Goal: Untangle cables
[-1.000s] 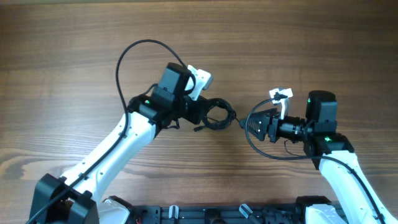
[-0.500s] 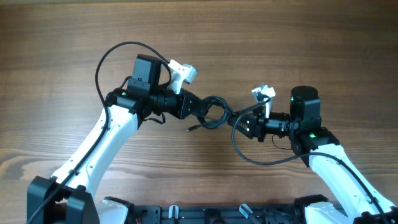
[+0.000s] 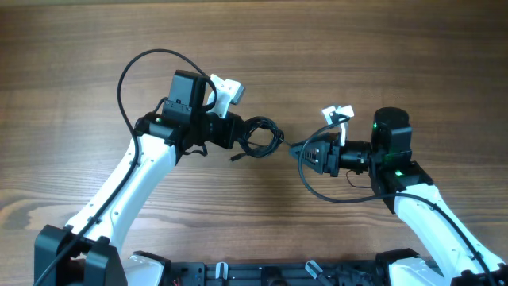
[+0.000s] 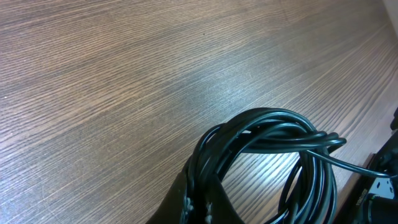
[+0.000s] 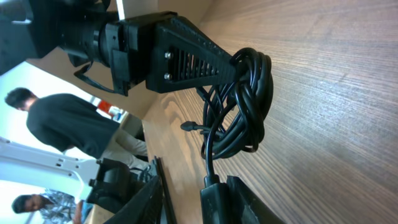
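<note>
The cables are one bunch of thin black cords held just above the wooden table. My left gripper is shut on the bunch's left side. In the left wrist view its fingers pinch several strands of the coil. A black plug tip hangs below the bunch. One strand runs right to my right gripper. In the right wrist view its fingers stand apart, and a black plug body lies against one finger. The tangle hangs from the left gripper beyond it.
A loose black loop curves from the right gripper towards the right arm. A black rail runs along the table's near edge. People stand beyond the table in the right wrist view.
The left gripper has carried the bunch left and slightly up. The right gripper has shifted a little, and one strand now runs from the bunch to it.
</note>
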Motion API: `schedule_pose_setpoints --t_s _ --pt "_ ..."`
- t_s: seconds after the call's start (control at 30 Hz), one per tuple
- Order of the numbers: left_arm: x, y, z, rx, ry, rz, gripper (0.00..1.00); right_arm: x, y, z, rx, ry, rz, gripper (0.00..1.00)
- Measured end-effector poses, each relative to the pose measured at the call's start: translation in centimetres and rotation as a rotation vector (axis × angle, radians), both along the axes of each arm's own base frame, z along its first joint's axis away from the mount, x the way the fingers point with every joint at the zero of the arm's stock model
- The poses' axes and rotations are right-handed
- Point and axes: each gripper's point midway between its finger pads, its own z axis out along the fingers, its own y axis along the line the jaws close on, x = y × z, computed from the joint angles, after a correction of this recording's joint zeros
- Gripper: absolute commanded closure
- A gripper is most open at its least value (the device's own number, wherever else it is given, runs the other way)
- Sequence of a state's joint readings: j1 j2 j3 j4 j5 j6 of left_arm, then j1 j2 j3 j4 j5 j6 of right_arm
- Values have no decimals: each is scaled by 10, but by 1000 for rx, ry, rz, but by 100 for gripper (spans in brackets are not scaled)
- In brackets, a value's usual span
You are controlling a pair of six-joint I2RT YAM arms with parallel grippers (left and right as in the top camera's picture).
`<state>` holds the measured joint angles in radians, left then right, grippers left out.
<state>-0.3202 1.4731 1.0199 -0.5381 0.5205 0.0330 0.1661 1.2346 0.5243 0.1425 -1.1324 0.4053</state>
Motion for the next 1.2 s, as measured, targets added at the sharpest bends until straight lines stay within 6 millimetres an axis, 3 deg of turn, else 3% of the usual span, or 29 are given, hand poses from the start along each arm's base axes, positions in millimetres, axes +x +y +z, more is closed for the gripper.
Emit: schedule_pose_setpoints --t_s 0.2,0.3,0.47,0.6,0.83,0.93,1.07,1.2 --pt "0 0 0 0 0 0 96 0 0 0 21 101 -24 83" --pt "0 0 0 0 0 0 96 1 0 -1 22 116 -32 85" --pt "3 -1 2 -14 5 24 96 22 -8 -7 -36 69 -151 93" --pt "13 -1 3 -20 28 143 96 30 -11 -6 -47 44 -188 95" --pt "-1 -41 -3 108 -51 191 96 31 -11 -5 -38 54 -196 95" --pt "-1 -56 4 73 -68 228 96 36 -14 -7 -54 55 -231 95" --pt "-2 -62 7 9 -1 320 96 49 -23 -17 -103 71 -330 95" --pt "-10 -81 15 -81 47 304 96 54 -17 -25 -160 65 -392 95"
